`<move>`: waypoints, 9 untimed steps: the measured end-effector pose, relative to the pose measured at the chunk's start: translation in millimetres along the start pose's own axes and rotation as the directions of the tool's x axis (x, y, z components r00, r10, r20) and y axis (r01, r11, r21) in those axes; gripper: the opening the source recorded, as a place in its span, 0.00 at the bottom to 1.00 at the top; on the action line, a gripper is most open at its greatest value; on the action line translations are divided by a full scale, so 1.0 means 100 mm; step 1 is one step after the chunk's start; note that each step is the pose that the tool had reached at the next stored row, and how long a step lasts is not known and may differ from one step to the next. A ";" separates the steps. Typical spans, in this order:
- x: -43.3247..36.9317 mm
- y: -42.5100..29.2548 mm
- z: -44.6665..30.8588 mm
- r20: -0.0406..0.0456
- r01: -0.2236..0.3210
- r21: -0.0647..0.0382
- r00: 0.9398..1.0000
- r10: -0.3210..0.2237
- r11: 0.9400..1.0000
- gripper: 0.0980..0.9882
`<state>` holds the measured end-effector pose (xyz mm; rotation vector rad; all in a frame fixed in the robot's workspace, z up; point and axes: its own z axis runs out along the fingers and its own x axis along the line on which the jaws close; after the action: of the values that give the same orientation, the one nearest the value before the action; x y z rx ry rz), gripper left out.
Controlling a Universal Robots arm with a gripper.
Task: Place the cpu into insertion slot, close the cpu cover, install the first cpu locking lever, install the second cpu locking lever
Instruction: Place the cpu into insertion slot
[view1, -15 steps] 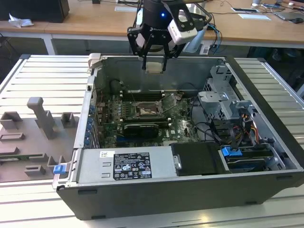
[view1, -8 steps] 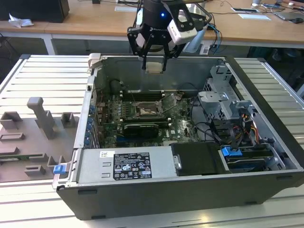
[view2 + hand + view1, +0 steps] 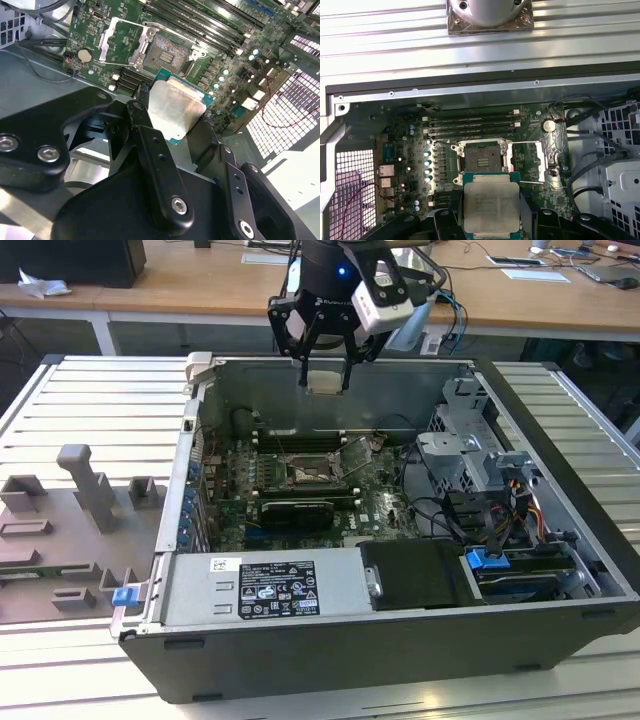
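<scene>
fingers (image 3: 143, 102) pinching cpu (image 3: 491, 207) by opposite edges | cpu flat, high above bare insertion slot (image 3: 482, 161) | cpu cover (image 3: 540, 165) flipped open beside slot

Open computer case (image 3: 330, 660), grey fixtures (image 3: 85, 480)

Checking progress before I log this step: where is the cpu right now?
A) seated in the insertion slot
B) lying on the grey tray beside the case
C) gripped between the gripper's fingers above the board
C: the cpu is clamped in the gripper, while the insertion slot sits bare with the cpu cover swung open.
</scene>
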<state>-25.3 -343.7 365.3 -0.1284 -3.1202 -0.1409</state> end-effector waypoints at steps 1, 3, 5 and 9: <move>0.000 0.000 0.000 0.000 -0.001 0.000 1.000 0.001 1.000 0.50; 0.000 0.000 0.000 0.001 -0.006 0.000 1.000 0.006 1.000 0.50; 0.000 0.000 0.000 0.001 -0.010 0.000 1.000 0.010 1.000 0.50; 0.000 0.000 0.000 0.001 -0.016 0.000 1.000 0.016 1.000 0.50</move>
<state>-25.3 -343.7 365.3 -0.1542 -3.1197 -0.1411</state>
